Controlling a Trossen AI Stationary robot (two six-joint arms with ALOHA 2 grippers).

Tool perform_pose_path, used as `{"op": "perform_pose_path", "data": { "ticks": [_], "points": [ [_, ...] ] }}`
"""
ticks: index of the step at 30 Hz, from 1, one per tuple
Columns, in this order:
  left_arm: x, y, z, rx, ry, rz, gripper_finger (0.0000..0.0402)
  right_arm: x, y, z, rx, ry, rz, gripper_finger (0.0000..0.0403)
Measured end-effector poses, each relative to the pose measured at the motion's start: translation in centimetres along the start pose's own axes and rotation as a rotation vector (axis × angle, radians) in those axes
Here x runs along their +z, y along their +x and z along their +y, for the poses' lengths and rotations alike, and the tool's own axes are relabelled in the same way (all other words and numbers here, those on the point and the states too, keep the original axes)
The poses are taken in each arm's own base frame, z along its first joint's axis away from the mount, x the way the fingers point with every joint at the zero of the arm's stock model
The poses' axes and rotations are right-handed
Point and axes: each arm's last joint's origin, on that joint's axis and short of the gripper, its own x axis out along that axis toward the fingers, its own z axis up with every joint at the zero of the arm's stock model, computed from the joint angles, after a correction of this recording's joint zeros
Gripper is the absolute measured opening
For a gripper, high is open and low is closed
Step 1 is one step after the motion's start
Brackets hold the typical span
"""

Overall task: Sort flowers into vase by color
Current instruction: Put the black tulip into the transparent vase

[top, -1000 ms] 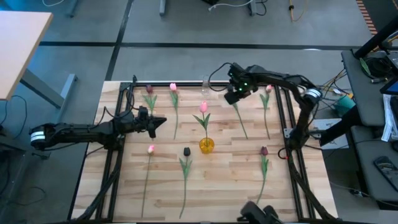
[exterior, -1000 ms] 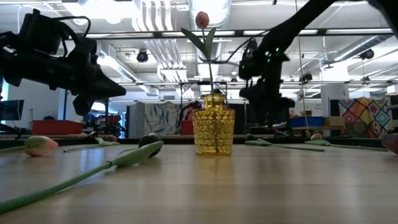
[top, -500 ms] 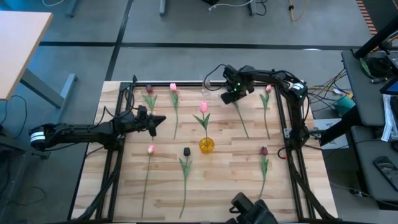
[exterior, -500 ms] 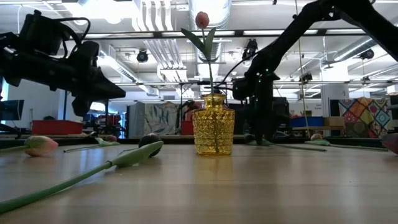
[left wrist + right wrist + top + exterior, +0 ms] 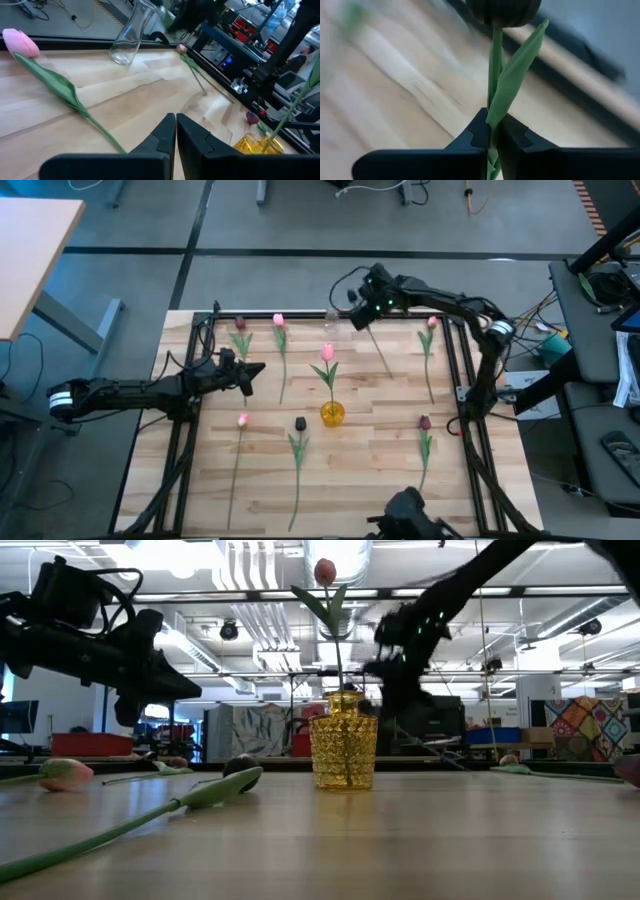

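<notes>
One pink tulip [image 5: 327,353] stands in the gold vase [image 5: 332,414]. Right claw [image 5: 362,310], pinched onto a dark tulip [image 5: 503,10], lifts it near the clear vase [image 5: 331,314] at the desk [image 5: 370,470] edge. Left claw [image 5: 258,373] waits closed, empty. Six tulips lie unsorted.

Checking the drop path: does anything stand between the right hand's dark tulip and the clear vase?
Nothing visible does. The right hand holds the dark tulip close beside the clear vase.

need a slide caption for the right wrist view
Right gripper shut on the green stem of a dark-headed tulip, lifted above the wooden table.
</notes>
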Motion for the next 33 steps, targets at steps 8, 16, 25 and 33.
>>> {"op": "perform_pose_path", "data": {
  "ticks": [8, 16, 25, 33],
  "points": [
    [0.1, 0.0, 0.1, 0.044, -0.016, -0.034, 0.0000, 4.3, -6.9, 2.2, 0.253, -0.220, -0.513, 0.0013],
    [0.2, 0.0, 0.2, 0.074, -0.027, -0.062, 0.0000, 6.4, -10.7, 3.4, 0.315, -0.315, -0.850, 0.0013],
    [0.2, 0.0, 0.2, 0.083, -0.026, -0.067, 0.0000, 7.7, -8.8, 3.0, 0.271, -0.343, -0.985, 0.0012],
    [0.2, 0.0, 0.2, 0.084, -0.027, -0.068, 0.0000, 7.8, -6.8, 2.7, 0.260, -0.340, -0.964, 0.0012]
  ]
}}
